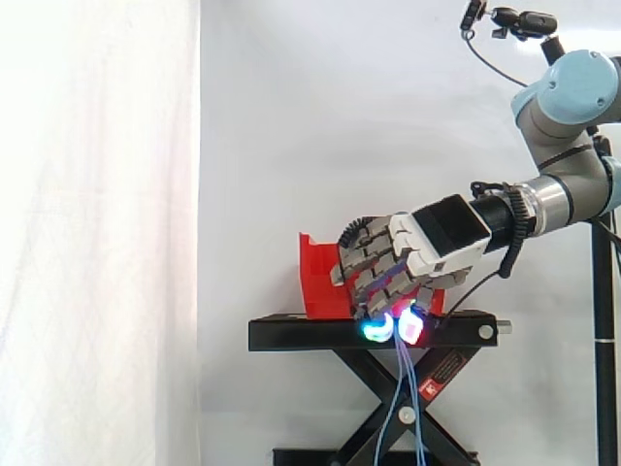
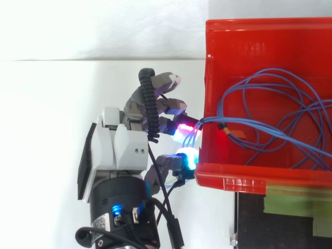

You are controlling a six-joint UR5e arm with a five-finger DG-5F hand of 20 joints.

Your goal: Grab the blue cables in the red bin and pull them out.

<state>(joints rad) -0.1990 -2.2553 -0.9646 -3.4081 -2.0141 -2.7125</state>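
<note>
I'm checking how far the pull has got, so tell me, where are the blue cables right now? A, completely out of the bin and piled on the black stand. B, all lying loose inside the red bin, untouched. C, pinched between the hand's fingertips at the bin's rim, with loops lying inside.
C: the blue cables run over the rim of the red bin into the pinching fingertips of the hand, while their loops lie in the bin.

From above, the right edge cuts off the red bin and the loops of the blue cables, and the bottom edge cuts the black stand. From the side, my hand covers much of the bin, whose wall hides the cables inside.
</note>
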